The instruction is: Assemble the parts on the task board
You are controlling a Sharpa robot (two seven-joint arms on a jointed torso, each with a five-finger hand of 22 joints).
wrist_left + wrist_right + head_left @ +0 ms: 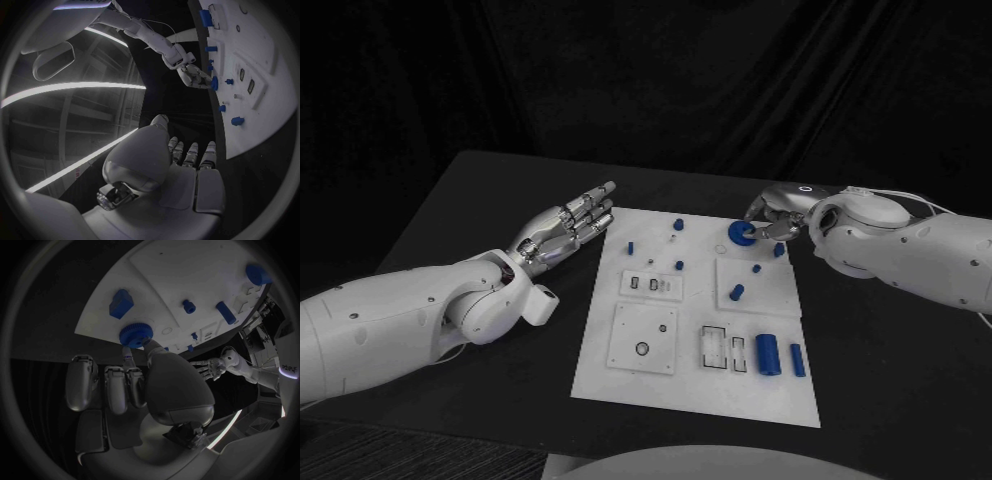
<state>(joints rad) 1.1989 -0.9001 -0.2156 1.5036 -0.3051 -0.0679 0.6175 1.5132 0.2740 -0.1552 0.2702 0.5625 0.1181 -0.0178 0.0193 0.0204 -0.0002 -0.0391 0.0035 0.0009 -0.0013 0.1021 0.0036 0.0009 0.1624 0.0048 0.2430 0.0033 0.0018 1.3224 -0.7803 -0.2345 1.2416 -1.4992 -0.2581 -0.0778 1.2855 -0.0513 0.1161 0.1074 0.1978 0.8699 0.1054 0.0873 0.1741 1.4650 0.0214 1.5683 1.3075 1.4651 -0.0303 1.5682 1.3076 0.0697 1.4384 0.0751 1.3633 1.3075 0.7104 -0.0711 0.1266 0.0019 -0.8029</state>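
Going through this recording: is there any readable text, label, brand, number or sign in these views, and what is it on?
"paxir" or similar: a partial line of dark lettering on the robot's pale body at the rim of the right wrist view; cut off and too blurred to read surely.
White task board: no printing that can be read; only cut-outs and blue parts.
White arms and silver left hand and right hand: no legible markings.

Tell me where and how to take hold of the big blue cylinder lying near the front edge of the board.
Grip the big blue cylinder across its round middle, coming straight down from above. It lies flat on the task board with its length running front to back, so fingers should probably close on its left and right flanks. A slimmer blue rod lies close on its right, leaving little room there; the right hand is nearer.
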